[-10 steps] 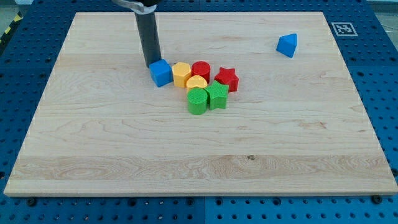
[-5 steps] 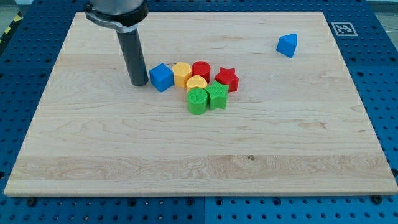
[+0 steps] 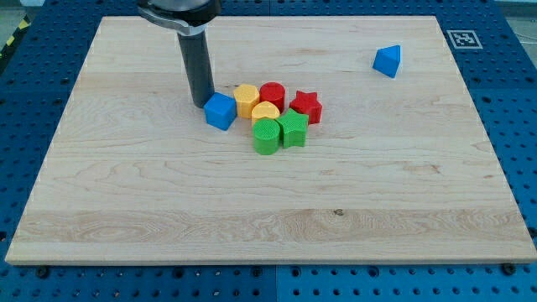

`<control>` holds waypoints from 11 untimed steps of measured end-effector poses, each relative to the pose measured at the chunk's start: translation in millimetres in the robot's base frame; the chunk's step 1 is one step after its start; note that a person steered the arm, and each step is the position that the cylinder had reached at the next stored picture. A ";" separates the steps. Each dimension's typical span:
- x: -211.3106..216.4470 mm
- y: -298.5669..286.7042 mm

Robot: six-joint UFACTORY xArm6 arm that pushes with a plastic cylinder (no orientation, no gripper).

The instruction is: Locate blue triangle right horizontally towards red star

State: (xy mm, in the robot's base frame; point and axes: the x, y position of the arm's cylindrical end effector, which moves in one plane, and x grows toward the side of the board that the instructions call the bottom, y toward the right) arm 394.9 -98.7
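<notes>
The blue triangle [image 3: 388, 60] lies alone near the view's top right of the wooden board [image 3: 126, 193]. The red star [image 3: 306, 106] sits at the right end of a cluster in the middle. My tip [image 3: 201, 103] stands at the cluster's left end, touching the upper left of a blue cube [image 3: 221, 111]. The tip is far to the left of the blue triangle.
The cluster also holds a yellow hexagon [image 3: 246, 99], a red cylinder [image 3: 271, 94], a yellow heart-like block [image 3: 265, 112], a green cylinder [image 3: 266, 136] and a green star-like block [image 3: 293, 129]. A marker tag [image 3: 463, 39] sits at the board's top right corner.
My tip swung from the upper left of the blue cube to its left, then back against its upper left. The blue cube has slid slightly down and right. The blue triangle has not moved.
</notes>
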 end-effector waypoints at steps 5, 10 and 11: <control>-91.4 -5.1; -177.4 137.9; -177.4 139.4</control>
State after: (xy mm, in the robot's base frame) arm 217.5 40.7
